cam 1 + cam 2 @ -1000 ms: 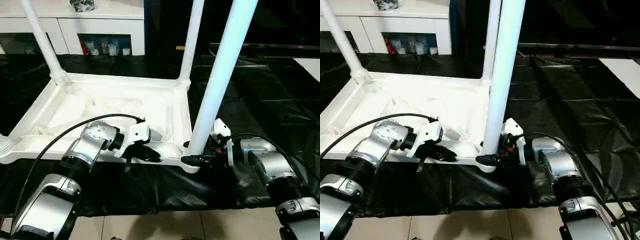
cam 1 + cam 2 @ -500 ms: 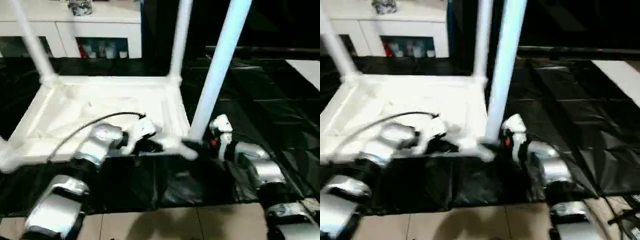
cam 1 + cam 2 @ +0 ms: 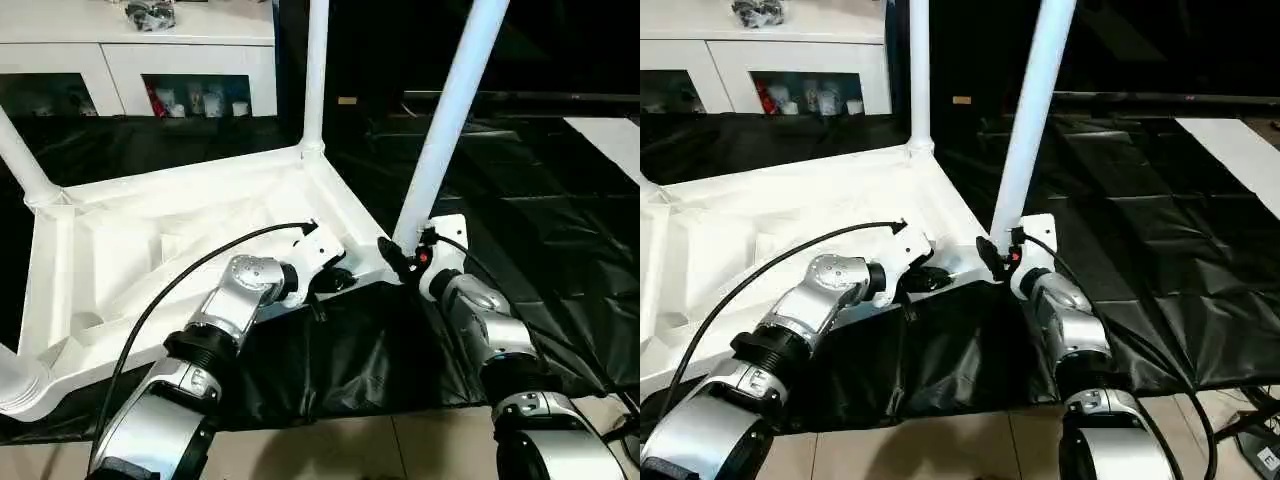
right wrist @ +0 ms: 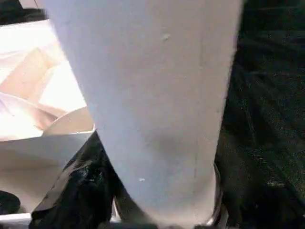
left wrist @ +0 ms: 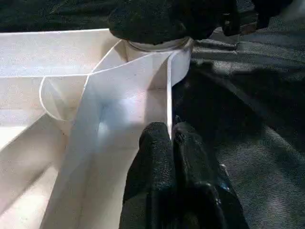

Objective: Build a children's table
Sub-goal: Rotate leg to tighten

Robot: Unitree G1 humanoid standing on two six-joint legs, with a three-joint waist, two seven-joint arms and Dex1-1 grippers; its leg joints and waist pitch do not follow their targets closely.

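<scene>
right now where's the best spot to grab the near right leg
Low on the leg, just above its corner socket, coming level from the robot's side, where the right gripper already sits. The tube is round, upright and bare there, so two fingers can close across it, and a low grip steadies it in the tabletop.

A crinkled black plastic sheet [image 3: 560, 210] covers the work table. Behind it stands a white cabinet with glass doors [image 3: 140, 60], small colourful items [image 3: 195, 100] inside. Beige floor tiles [image 3: 340, 450] show nearest.

black plastic sheeting [image 3: 560, 220] covers the work table; a white cabinet [image 3: 140, 60] stands behind, beige tiles [image 3: 330, 445] nearest
</scene>
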